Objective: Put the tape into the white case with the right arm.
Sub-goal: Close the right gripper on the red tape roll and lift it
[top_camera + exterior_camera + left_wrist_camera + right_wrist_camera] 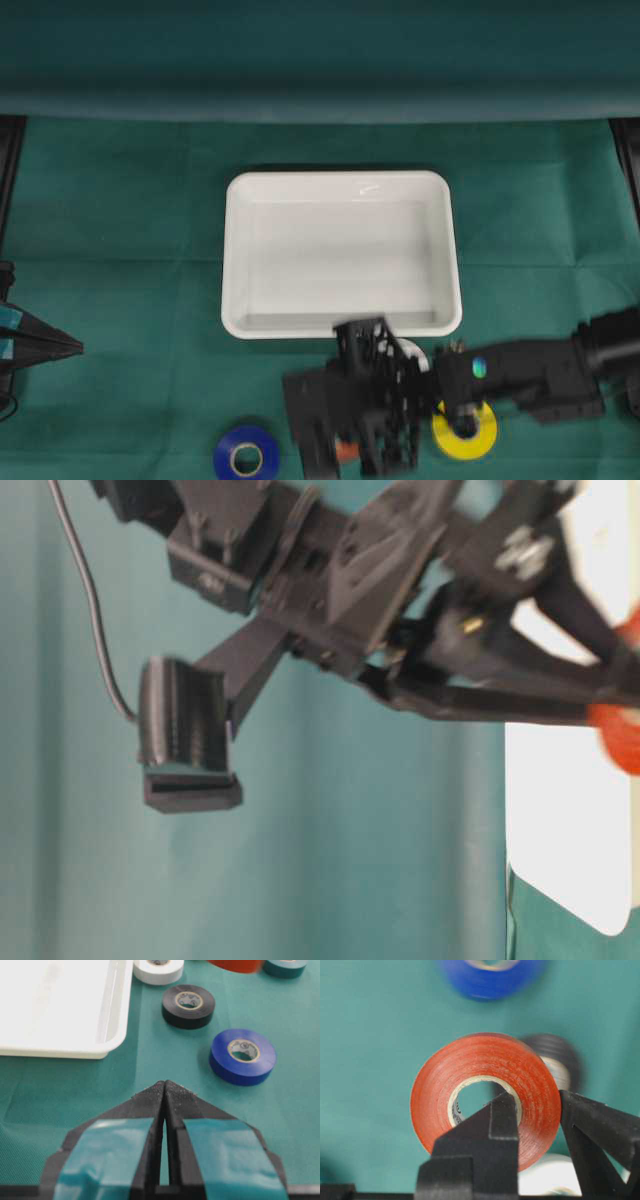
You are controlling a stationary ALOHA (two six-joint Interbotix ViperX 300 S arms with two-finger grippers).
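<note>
Carry step: red tape roll clamped in the right gripper, lifted clear of the green desk.

One finger through the core, one outside the wall (firm pinch, roll roughly flat). White case just beyond, toward the far side, nothing inside. Next: travel over the rim, lower, release. Left gripper pressed shut, holding nothing, parked at left. Blue roll and yellow roll on the near desk.
</note>
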